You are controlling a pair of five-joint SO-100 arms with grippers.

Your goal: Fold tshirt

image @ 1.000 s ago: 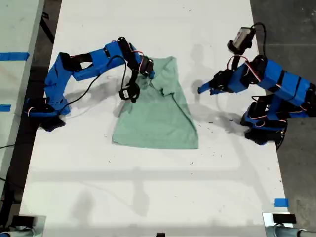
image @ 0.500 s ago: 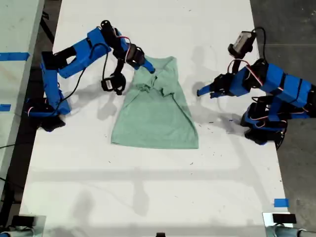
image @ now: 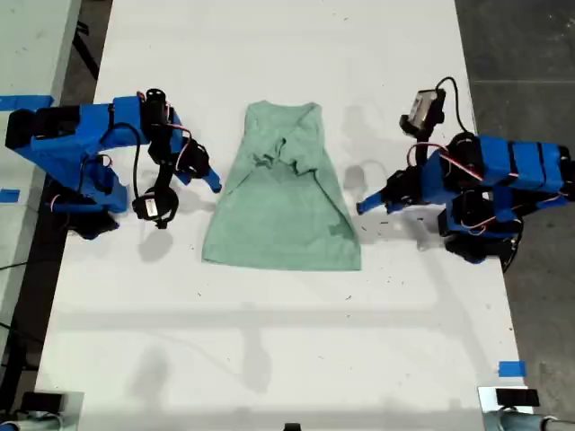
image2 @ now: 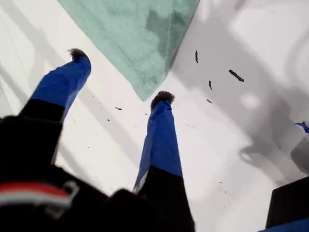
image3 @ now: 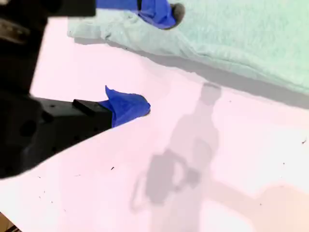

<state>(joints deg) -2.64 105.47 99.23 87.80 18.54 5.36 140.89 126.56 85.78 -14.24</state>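
Note:
The pale mint-green tshirt (image: 283, 211) lies flat on the white table (image: 269, 341), narrow at the far end and rumpled near its upper middle. At the exterior view's left, my second gripper (image: 213, 184) is open and empty just off the shirt's edge. Its wrist view shows the tshirt (image3: 241, 34) beyond the second gripper (image3: 149, 58), one fingertip over the cloth edge. At the exterior view's right, my first gripper (image: 364, 206) is open and low over the table. In its wrist view a corner of the tshirt (image2: 140, 43) lies past the first gripper (image2: 119, 75).
Dark specks (image2: 235, 75) dot the table near my first gripper. A blue tape mark (image: 510, 368) sits near the table's edge at the exterior view's lower right. A second grey surface with blue tape (image: 25, 101) stands at the exterior view's left, across a dark gap.
My second gripper let go of the shirt's top and drew back toward the exterior view's left. The shirt's top is still rumpled. My first gripper sank lower and slightly back.

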